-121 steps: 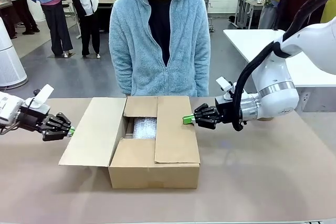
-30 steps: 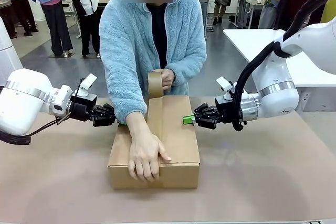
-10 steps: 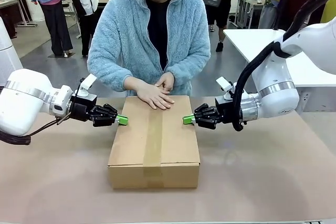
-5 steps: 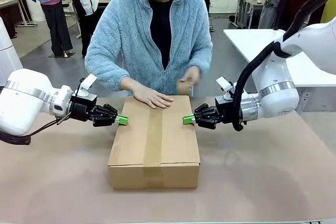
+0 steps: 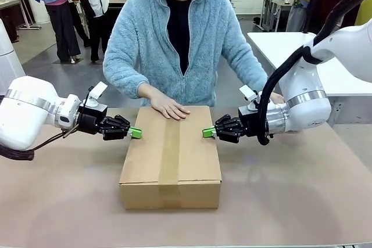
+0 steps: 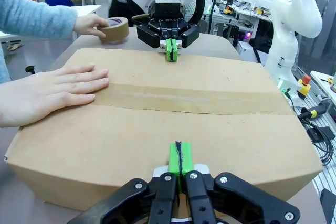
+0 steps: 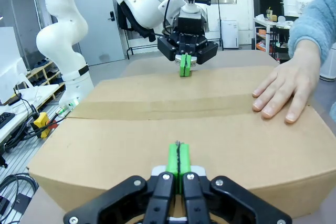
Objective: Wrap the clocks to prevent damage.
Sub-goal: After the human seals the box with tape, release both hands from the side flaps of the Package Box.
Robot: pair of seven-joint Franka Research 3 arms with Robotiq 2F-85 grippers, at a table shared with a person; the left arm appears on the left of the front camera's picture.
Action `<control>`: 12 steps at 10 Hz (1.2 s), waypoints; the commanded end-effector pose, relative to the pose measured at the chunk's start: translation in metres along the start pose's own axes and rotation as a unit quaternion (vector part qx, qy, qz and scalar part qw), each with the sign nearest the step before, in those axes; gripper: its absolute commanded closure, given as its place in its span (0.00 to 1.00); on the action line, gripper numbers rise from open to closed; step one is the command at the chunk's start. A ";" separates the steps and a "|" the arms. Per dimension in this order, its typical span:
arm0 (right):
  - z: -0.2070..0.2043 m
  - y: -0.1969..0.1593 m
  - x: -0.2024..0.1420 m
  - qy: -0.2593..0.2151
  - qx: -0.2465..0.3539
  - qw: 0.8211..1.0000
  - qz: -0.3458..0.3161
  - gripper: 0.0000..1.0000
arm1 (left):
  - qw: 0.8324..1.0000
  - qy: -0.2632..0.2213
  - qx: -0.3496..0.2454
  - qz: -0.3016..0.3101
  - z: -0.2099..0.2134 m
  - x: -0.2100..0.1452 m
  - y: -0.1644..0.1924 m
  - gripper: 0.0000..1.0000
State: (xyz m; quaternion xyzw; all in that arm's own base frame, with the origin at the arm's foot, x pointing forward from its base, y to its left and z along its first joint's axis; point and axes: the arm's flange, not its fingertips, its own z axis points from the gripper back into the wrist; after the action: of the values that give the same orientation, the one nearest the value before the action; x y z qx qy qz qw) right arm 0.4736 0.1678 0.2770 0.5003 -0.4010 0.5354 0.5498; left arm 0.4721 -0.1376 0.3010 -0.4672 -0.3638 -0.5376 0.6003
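The clocks are hidden. A brown cardboard box [image 5: 171, 155] lies closed in the middle of the table, with a strip of brown tape [image 5: 168, 158] running along its top seam. My left gripper [image 5: 135, 133] is shut with nothing in it, its green pads touching the box's left upper edge. In the left wrist view this same gripper [image 6: 180, 156] rests at the box's rim. My right gripper [image 5: 207, 133] is shut and holds nothing, meeting the right upper edge, also seen close up [image 7: 179, 157]. The person's hand [image 5: 169, 108] lies flat on the box's far end.
The person stands at the far side of the table. Their other hand holds a brown tape roll [image 6: 114, 29] on the table beyond the box, near my right arm [image 5: 302, 105]. A white table [image 5: 290, 50] stands at the back right. Bare tabletop [image 5: 290, 190] stretches in front.
The person has closed and taped the box and carried the tape roll to the right, behind my right arm. My left gripper has moved; my right gripper and the box have stayed still.
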 end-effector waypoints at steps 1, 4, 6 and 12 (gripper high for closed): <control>-0.001 0.000 -0.002 0.003 -0.003 1.000 -0.002 0.99 | 1.000 0.002 0.001 -0.002 -0.001 -0.002 0.000 1.00; -0.001 0.000 -0.002 0.003 -0.003 1.000 -0.002 0.99 | 1.000 0.002 0.001 -0.002 -0.001 -0.002 0.000 1.00; -0.001 0.000 -0.002 0.003 -0.003 1.000 -0.002 0.99 | 1.000 0.002 0.001 -0.002 -0.001 -0.002 0.000 1.00; 0.011 0.019 0.033 0.023 0.013 1.000 0.017 0.99 | 0.999 0.033 0.023 -0.015 0.033 0.033 -0.016 1.00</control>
State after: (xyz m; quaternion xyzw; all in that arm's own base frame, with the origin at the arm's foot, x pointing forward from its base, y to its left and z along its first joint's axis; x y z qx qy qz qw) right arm 0.4712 0.1672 0.2911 0.4947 -0.4001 0.5490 0.5421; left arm 0.4733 -0.1282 0.3179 -0.4531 -0.3655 -0.5451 0.6033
